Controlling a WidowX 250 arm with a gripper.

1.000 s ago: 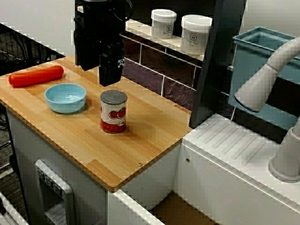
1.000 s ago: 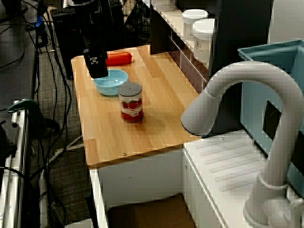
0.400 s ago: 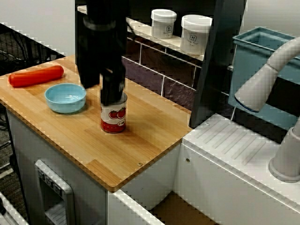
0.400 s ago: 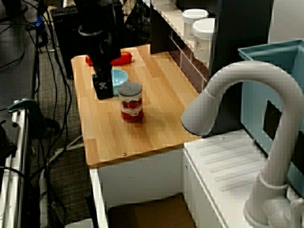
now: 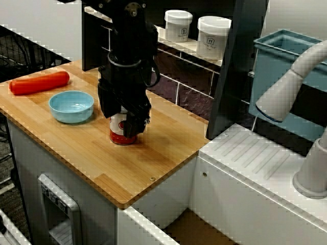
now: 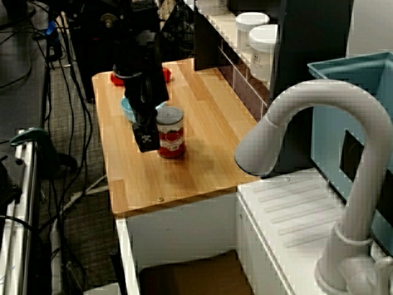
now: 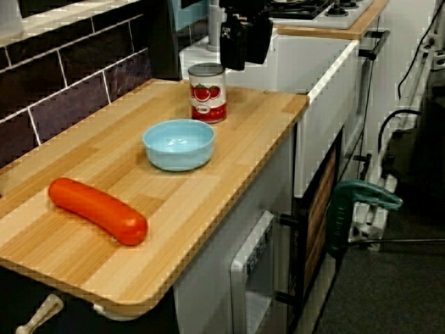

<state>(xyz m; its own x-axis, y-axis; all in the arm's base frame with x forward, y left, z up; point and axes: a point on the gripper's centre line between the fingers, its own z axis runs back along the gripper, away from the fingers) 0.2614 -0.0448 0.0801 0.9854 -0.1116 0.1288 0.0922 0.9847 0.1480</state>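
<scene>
The black gripper (image 5: 125, 122) hangs low at the tomato can (image 5: 118, 135) and covers its top in the front view. Its fingers are spread. The can stands upright mid-way along the wooden counter (image 5: 158, 153), near a light-blue bowl (image 5: 71, 106). A red sausage (image 5: 39, 82) lies beyond the bowl.

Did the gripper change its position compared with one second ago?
Yes. In the front view, the gripper came down from above the can to the can's own height, and it now covers most of the can.
</scene>
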